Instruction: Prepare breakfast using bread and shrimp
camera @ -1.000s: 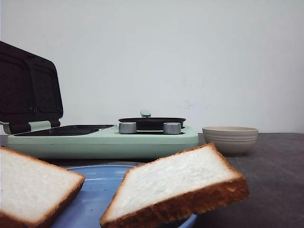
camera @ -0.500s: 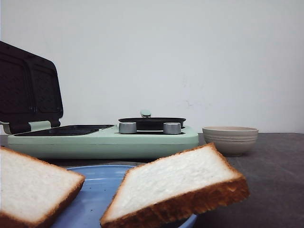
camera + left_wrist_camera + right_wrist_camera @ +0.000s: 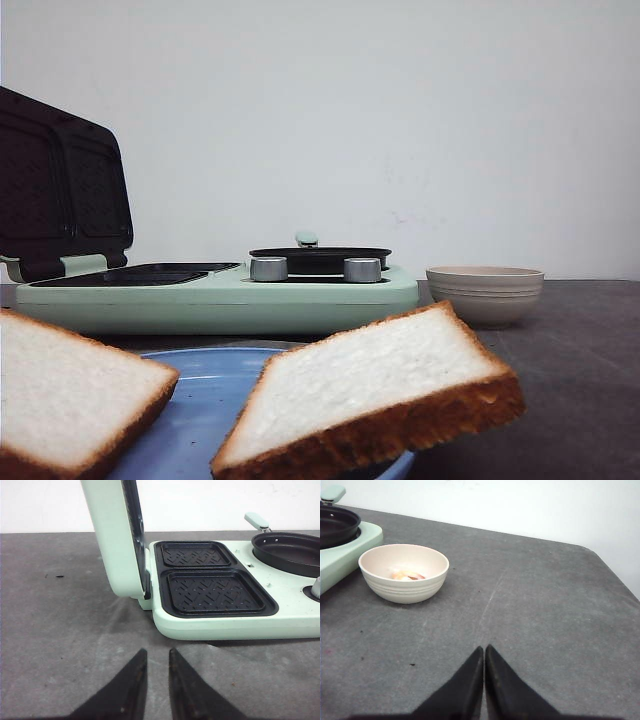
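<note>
Bread: two square white slices with golden-brown crust, one (image 3: pixel 70 395) at 8 o'clock in the front view, the other (image 3: pixel 375 395) at 6 o'clock, both on a blue round plate (image 3: pixel 205 410) nearest the camera. Neither wrist view shows them. Left gripper (image 3: pixel 156 667) empty, slightly parted, above grey worktop (image 3: pixel 545 605), facing the mint-green sandwich maker's ribbed black plates (image 3: pixel 212 590). Right gripper (image 3: pixel 484 662) clenched, empty, facing a cream ribbed bowl (image 3: pixel 404 587) holding pale-orange shrimp (image 3: pixel 406 575). Judgement: which arm is nearer the bread cannot be told.
</note>
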Robot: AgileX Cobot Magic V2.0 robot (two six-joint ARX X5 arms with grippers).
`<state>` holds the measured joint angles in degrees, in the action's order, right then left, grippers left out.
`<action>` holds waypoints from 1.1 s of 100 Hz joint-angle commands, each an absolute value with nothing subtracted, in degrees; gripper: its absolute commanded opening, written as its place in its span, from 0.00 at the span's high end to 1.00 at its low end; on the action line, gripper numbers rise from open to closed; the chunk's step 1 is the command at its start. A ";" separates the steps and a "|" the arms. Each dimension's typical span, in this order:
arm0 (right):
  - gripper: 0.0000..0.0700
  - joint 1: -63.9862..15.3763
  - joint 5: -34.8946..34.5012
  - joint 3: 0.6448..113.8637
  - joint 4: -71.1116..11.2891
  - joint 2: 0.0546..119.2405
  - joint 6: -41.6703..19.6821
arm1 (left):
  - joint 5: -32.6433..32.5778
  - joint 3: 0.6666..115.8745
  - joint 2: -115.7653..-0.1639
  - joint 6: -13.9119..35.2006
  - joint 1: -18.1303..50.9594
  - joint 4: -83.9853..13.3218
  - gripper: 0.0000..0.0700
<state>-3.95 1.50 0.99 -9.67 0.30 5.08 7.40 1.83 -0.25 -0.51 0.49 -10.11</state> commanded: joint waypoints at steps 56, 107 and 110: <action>1.00 -3.84 1.48 0.75 -9.02 0.21 4.91 | 7.33 0.95 -0.19 0.73 0.43 -10.22 1.00; 1.00 -3.84 1.50 0.75 -9.06 0.21 0.32 | 7.40 0.97 -0.19 4.19 0.45 -10.24 1.00; 1.00 -3.84 1.48 0.75 -9.06 0.21 -0.78 | 7.38 0.97 -0.19 5.56 0.45 -10.24 1.00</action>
<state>-3.95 1.50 0.99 -9.67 0.30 2.59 7.40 1.83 -0.25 1.91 0.49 -10.11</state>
